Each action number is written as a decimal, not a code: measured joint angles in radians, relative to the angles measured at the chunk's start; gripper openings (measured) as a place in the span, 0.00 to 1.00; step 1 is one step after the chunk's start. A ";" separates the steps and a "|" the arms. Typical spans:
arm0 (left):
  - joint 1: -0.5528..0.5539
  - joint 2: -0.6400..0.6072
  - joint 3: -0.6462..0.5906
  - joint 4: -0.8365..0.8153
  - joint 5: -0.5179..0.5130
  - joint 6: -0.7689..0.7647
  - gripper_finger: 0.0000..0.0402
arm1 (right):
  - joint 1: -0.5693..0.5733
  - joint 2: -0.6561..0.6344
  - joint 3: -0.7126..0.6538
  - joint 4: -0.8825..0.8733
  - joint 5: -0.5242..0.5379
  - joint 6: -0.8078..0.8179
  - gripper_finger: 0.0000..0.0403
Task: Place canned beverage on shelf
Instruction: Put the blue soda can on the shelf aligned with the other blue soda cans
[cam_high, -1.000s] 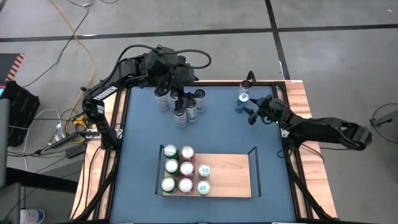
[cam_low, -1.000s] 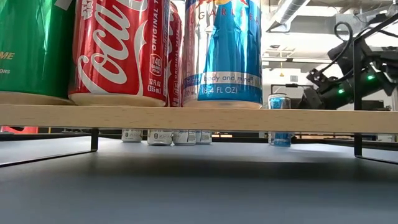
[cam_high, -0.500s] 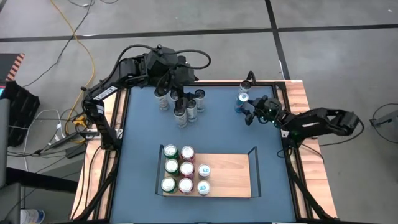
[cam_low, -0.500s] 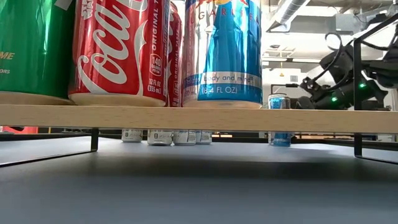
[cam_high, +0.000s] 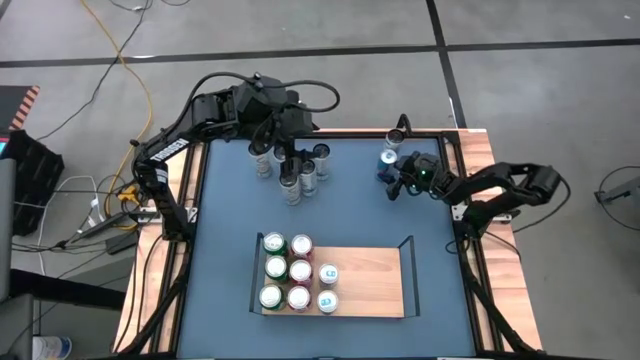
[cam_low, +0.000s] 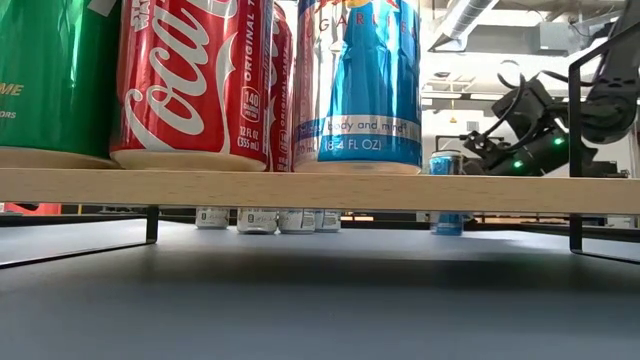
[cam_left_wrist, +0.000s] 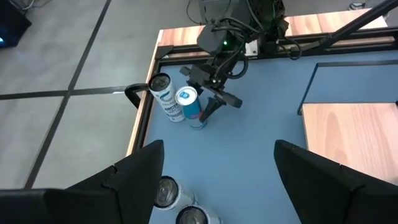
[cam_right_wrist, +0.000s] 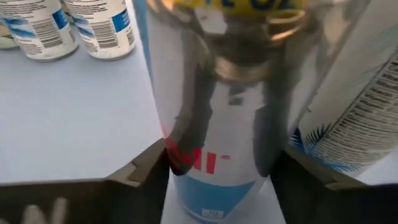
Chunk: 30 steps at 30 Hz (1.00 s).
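The right gripper (cam_high: 392, 178) has its jaws closed against both sides of the blue can (cam_high: 388, 166) near the worktop's (cam_high: 230, 220) far right corner. A white can (cam_high: 397, 137) stands just beside it at the rim. The left gripper (cam_high: 287, 160) hangs half open over the far can cluster (cam_high: 300, 172). The shelf (cam_high: 365, 280) holds eight cans at its left end; its right part is bare.

two black jointed arms, looped black cables; right arm (cam_high: 505, 190) shows green light.
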 joint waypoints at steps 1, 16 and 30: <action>0.000 0.000 0.000 -0.005 0.000 0.000 0.72 | 0.000 0.000 0.000 -0.001 0.000 0.000 0.52; 0.000 0.000 0.000 -0.001 0.040 -0.045 0.72 | 0.043 -0.081 -0.002 -0.029 0.001 0.023 0.39; -0.023 0.111 -0.050 0.072 0.166 -0.016 0.72 | 0.273 -0.240 0.218 -0.522 0.095 -0.026 0.39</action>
